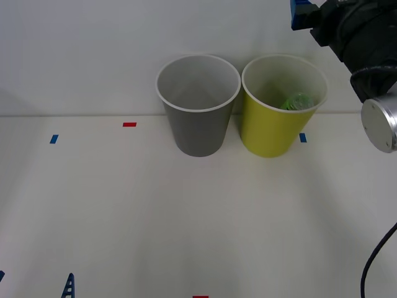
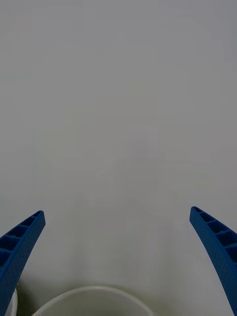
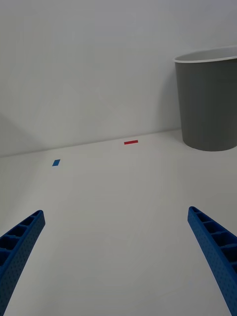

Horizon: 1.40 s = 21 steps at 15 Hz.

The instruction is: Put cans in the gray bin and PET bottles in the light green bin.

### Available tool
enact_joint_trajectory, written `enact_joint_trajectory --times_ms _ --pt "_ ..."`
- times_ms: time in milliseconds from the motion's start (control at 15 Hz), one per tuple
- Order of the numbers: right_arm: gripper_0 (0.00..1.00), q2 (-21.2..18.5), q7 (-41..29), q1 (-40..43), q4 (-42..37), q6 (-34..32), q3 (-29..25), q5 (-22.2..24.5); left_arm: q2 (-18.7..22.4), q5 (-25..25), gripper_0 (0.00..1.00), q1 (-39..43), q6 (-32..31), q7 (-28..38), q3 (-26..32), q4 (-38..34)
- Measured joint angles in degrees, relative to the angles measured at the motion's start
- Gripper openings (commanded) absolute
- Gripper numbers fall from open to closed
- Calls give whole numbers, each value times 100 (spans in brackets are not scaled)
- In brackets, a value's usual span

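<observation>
Two bins stand side by side at the back of the table (image 1: 124, 217), rims nearly touching: gray bin (image 1: 198, 127) on the left, green bin (image 1: 273, 130) on the right. One bottle (image 1: 296, 102) lies inside the green bin, its green label showing against the far wall, below and left of the right gripper.

Right gripper (image 2: 118, 256): raised high, above and just right of the green bin, fingers spread wide, nothing between them. A white rim (image 2: 94, 291) curves just beneath it, presumably the green bin's. Left gripper (image 3: 116, 259): low and near the front edge of the table, fingers wide apart and empty; the gray bin sits well ahead and to its right, with a red mark (image 3: 131, 142) and a blue mark (image 3: 56, 162) on the table to the bin's left.

Judgement: the bottle looks sorted, and the step in hand is clearing the right arm away from the bin.

Doing it well:
- Lift straight up before moving sideways, so the fingers stay above the rim.
- Keep the fingers spread; nothing needs gripping.
- Draw back to the right, away from both bins; they look light and one knock could tip them.
- No cans visible on the table; the gray bin appears empty, though its floor is partly hidden.
</observation>
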Motion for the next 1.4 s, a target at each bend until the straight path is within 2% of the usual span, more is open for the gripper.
enact_joint_trajectory --times_ms 333,533,733,1000,1267,1400 --pt "100 132 -34 1305 -1119 -21 -541 128 0 0 100 0 0 0 0 0" --pt "100 244 -37 2119 -1556 -267 -642 422 0 0 100 0 0 0 0 0" --pt "100 314 -57 2942 -1749 -752 -652 656 0 0 100 0 0 0 0 0" --pt "100 497 -88 3877 -1921 -1075 -653 1071 0 0 100 0 0 0 0 0" --pt "100 783 -73 4194 -1924 -1157 -661 1205 0 0 100 0 0 0 0 0" --pt "100 1153 -43 4354 -1922 -1245 -659 1206 0 0 100 0 0 0 0 0"
